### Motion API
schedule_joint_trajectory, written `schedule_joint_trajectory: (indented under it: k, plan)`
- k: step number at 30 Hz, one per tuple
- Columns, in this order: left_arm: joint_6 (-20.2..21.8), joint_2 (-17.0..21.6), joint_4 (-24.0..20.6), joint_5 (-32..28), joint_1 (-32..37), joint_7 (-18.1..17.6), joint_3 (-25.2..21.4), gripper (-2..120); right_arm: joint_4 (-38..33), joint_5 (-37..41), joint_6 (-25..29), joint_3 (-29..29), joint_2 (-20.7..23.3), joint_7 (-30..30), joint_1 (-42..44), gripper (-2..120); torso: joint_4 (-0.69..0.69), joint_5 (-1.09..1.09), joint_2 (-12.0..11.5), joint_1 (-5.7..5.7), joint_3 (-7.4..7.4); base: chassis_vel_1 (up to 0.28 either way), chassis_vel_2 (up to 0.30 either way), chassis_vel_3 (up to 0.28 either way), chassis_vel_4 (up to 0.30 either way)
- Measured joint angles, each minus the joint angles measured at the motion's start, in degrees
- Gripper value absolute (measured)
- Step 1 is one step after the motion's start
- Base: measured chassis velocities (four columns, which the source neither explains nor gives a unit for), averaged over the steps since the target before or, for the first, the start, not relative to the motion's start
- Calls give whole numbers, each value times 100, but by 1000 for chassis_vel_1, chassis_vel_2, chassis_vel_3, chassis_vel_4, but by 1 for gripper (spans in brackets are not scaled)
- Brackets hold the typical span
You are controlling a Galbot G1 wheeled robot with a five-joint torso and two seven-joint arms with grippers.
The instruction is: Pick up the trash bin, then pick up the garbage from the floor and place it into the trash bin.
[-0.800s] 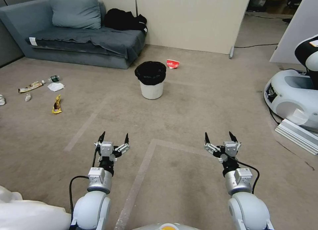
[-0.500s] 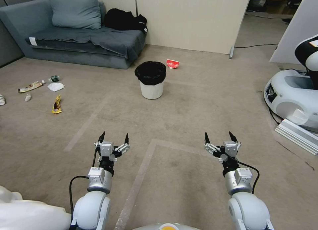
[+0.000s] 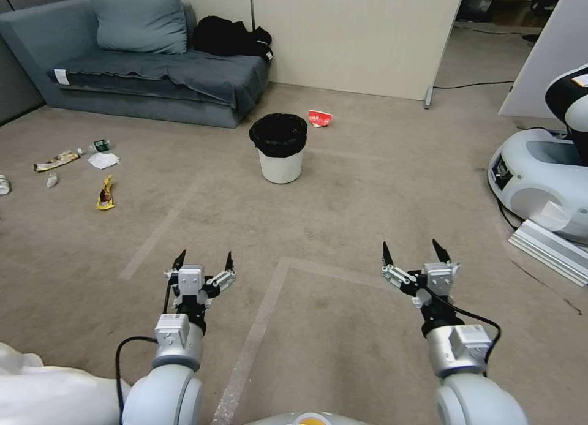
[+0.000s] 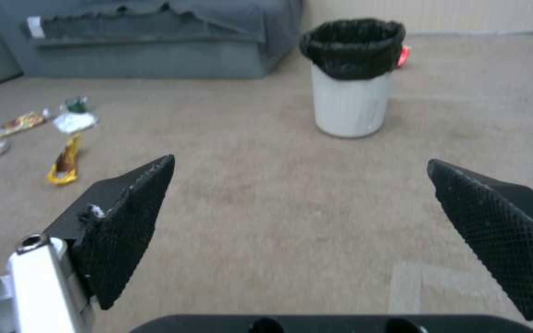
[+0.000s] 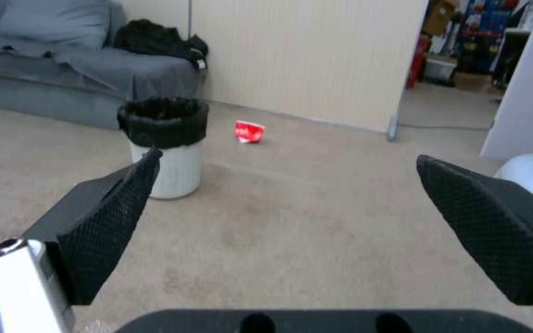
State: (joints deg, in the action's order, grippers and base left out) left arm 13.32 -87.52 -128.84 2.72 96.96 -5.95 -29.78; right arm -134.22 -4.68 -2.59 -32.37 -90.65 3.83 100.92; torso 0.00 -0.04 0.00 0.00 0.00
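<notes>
The white trash bin (image 3: 280,161) with a black bag over its rim stands upright on the carpet floor (image 3: 343,204), well ahead of both arms; it also appears as the trash bin (image 4: 349,108) and the trash bin (image 5: 168,159) in the wrist views. A red-and-white carton (image 3: 319,117) lies just behind the bin, seen too as the carton (image 5: 249,132). More garbage lies far left: a yellow wrapper (image 3: 105,194), white tissue (image 3: 102,160), a small bottle (image 3: 98,146) and a brown wrapper (image 3: 56,161). My left gripper (image 3: 204,261) and right gripper (image 3: 413,252) hover high and near, both open and empty.
A grey sofa (image 3: 153,76) with a black garment stands at the back left. A beige partition wall (image 3: 355,33) lies behind the bin. Another white robot base (image 3: 539,180) and a metal rail (image 3: 548,250) sit at the right. Pale tape lines cross the carpet.
Both arms have shifted: the left gripper drew back and a little left, the right gripper rose and moved a little right. Bin and litter stay put.
</notes>
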Motion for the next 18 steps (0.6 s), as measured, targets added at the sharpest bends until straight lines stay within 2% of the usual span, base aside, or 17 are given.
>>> schedule_joint_trajectory:
  k: [1, 3, 4, 5, 8, 11, 15, 18]
  plan:
    - [155, -20, -172, 40, 92, -73, 25, 100, -193, -48, -25, -5, -46, 37, 120, 100, -1, 5, 0, 0, 0, 0, 0, 0, 0]
    - [579, -76, -587, 145, 348, -268, 103, 100, -578, -142, -72, -23, -138, 112, 354, 100, 0, 1, 0, 0, 0, 0, 0, 0, 0]
    - [759, -99, -774, 192, 450, -355, 133, 100, -627, -156, -80, -25, -146, 123, 388, 100, -1, 4, 0, 0, -1, 0, 0, 0, 0]
    - [759, -99, -774, 192, 450, -355, 133, 100, -627, -156, -80, -25, -146, 123, 388, 100, -1, 4, 0, 0, -1, 0, 0, 0, 0]
    - [1358, -164, -1389, 390, 832, -643, 247, 100, -656, -167, -89, -27, -147, 131, 408, 100, 2, 6, 0, 0, 0, 0, 0, 0, 0]
    - [1456, -156, -1497, 486, 913, -694, 261, 100, -634, -143, -12, -27, -147, 140, 408, 100, 1, 3, 0, 0, 0, 0, 0, 0, 0]
    - [1468, -136, -1512, 522, 925, -700, 267, 100, -374, 73, 449, -7, -162, 184, 400, 100, 0, 4, 0, 0, 0, 0, 0, 0, 0]
    - [1457, -125, -1513, 534, 925, -698, 267, 100, -341, 96, 498, -4, -162, 187, 396, 100, 0, 5, 0, 0, 0, 0, 0, 0, 0]
